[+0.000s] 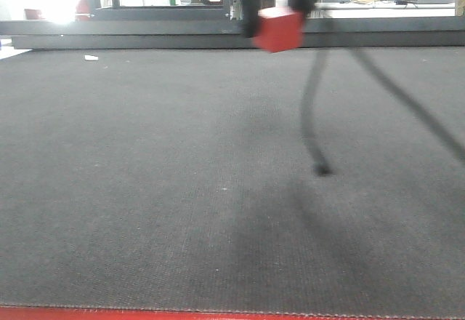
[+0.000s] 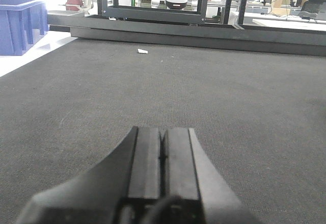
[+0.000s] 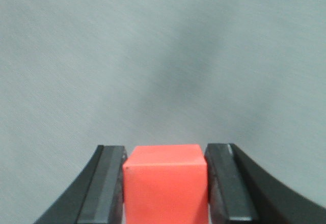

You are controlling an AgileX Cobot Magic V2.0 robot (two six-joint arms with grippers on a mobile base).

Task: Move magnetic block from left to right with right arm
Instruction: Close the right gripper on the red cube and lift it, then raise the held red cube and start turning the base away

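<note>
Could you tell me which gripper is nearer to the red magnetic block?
Right. The right gripper is clamped on the magnetic block; the left gripper is shut, with no block in its view.

Black frame [image 2: 153,14], blue crate [image 2: 18,23], dark mat [image 1: 182,189]

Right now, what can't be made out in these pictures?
Front view: right tool blurred, cut off by top edge; block soft-edged.
Right wrist view: block's lower part cut off by bottom edge.
Left wrist view: white scrap too small to identify; left tool base cut off.
</note>
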